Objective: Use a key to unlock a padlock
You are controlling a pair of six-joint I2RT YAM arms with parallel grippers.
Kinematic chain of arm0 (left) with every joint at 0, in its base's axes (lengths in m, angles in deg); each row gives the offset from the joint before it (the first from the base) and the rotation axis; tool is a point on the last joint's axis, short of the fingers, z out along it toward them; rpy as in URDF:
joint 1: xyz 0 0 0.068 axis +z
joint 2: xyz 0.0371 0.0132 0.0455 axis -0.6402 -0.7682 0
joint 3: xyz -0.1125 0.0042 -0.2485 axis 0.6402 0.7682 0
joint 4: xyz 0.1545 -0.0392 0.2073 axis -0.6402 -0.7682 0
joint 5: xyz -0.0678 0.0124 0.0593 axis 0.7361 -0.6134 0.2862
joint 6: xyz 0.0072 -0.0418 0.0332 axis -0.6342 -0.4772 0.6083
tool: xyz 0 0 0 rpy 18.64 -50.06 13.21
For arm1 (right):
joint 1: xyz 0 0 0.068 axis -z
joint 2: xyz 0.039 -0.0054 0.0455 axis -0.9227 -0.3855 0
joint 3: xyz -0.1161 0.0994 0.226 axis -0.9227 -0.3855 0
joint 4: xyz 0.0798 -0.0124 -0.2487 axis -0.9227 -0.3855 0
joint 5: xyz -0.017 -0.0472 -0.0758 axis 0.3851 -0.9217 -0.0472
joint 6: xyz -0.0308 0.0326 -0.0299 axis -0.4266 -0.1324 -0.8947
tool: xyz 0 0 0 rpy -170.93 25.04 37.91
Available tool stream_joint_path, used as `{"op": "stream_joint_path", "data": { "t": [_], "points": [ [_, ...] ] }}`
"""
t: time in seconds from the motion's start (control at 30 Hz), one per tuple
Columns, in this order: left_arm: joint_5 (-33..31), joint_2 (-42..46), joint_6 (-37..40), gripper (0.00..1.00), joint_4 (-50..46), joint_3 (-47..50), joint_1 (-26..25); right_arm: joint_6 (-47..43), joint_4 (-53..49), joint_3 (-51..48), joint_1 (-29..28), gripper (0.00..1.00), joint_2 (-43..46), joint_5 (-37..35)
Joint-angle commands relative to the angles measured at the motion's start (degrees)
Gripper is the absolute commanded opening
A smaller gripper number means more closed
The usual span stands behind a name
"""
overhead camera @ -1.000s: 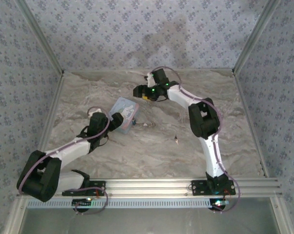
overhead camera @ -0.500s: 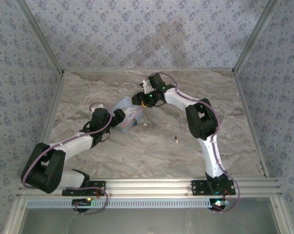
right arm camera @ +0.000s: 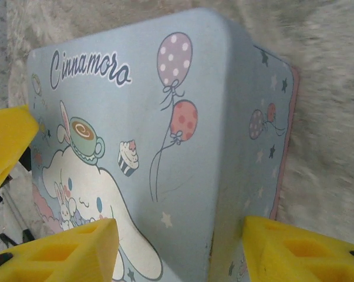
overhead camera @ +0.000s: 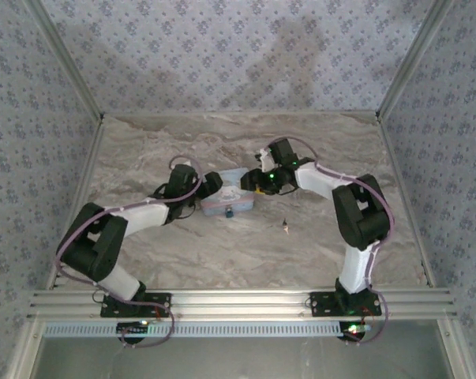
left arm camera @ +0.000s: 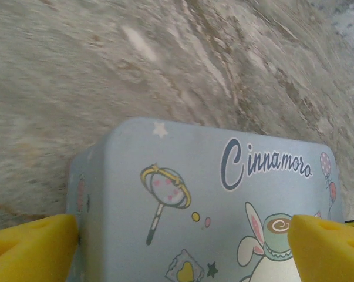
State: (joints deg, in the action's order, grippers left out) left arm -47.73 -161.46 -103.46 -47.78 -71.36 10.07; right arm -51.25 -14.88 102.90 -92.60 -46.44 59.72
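left gripper (left arm camera: 177,244) is hanging spread around the tin (left arm camera: 212,194); right gripper (right arm camera: 177,252) is closing on its corner; padlock (overhead camera: 230,212) is looking tiny, hard, slippery; I'm guessing pinching its flat sides is safest

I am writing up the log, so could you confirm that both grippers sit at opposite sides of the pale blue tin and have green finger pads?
Not quite: the finger pads are yellow, not green, as the left wrist view shows. The left gripper and right gripper do sit at opposite sides of the pale blue tin.
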Motion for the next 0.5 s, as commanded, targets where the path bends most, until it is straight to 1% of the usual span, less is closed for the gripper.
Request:
{"op": "stream_joint_path", "data": {
  "t": [0.0,0.13,0.27,0.37,0.47],
  "points": [
    [2.8,-2.7,-0.3,0.91,2.0,-4.3,-1.7,0.8,1.9,-2.3,1.1,0.59,3.0,-1.8],
    [2.4,-4.4,-1.4,0.91,1.8,-5.9,-2.1,0.6,1.2,-3.9,2.4,0.61,4.6,-3.3],
    [0.3,-2.8,-0.5,0.93,0.8,-4.7,-1.9,-0.4,-1.5,-4.2,3.1,0.65,6.4,-6.1],
    [0.0,-0.3,0.9,0.94,-1.0,-3.5,-0.3,-0.9,-3.6,-5.5,3.3,0.69,9.2,-10.2],
    [-0.5,3.4,2.3,0.94,-3.1,-1.9,1.9,-1.2,-6.4,-7.4,3.7,0.7,13.1,-15.9]
  ]
}}
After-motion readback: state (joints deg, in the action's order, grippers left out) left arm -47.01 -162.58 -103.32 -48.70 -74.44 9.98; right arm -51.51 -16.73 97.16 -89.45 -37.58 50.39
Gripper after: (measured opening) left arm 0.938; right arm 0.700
